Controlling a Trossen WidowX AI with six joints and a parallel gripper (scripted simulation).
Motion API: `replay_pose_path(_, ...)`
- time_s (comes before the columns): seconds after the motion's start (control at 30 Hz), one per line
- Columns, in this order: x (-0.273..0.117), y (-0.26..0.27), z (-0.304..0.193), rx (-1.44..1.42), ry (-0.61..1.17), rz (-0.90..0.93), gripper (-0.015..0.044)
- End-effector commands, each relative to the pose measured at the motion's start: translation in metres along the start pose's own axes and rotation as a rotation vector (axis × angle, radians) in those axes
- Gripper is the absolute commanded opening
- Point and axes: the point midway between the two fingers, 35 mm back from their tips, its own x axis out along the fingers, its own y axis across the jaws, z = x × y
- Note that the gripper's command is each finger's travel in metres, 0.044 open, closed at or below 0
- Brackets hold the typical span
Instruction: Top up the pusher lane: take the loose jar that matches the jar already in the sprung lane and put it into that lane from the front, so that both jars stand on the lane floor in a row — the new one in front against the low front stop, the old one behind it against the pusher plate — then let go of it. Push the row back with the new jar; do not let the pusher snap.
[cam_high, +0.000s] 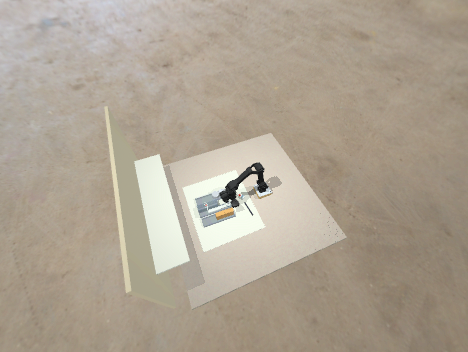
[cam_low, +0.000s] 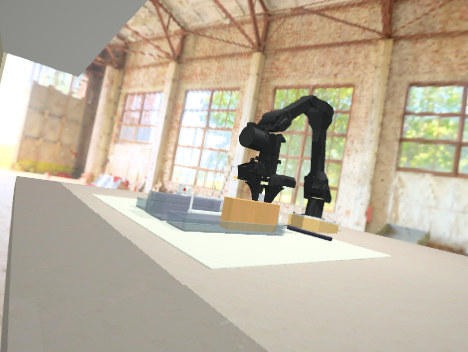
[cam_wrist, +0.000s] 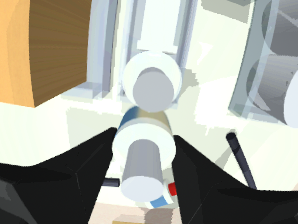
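My gripper (cam_high: 233, 202) (cam_low: 262, 198) (cam_wrist: 144, 136) is shut on a white-topped jar (cam_wrist: 143, 131) with a grey cap and a blue and tan band. The jar looks upright between the fingertips. Just ahead of it in the wrist view, another white jar (cam_wrist: 129, 75) with a grey cap stands at the front end of the sprung lane (cam_wrist: 187, 30). The two jars overlap in the view; whether they touch and how high the held one is cannot be told. The pusher plate (cam_wrist: 157, 47) is behind the lane jar. The front stop is mostly hidden.
An orange block (cam_high: 225, 213) (cam_low: 250, 215) (cam_wrist: 60, 55) stands in the lane on one side. Large grey-white jars (cam_wrist: 277, 80) stand in the lane on the other. A small red-capped jar (cam_wrist: 161, 201) and dark rods (cam_wrist: 241, 160) (cam_wrist: 110, 182) lie in front of the lanes.
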Motion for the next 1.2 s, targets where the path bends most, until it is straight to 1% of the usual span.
replay_pose_path(0.0, 0.001, 0.000, 0.005, 0.001, -0.004, 0.002, 0.0000)
replay_pose_path(1.17, 0.001, 0.001, 0.022, 0.001, -0.005, 0.002, 0.0000)
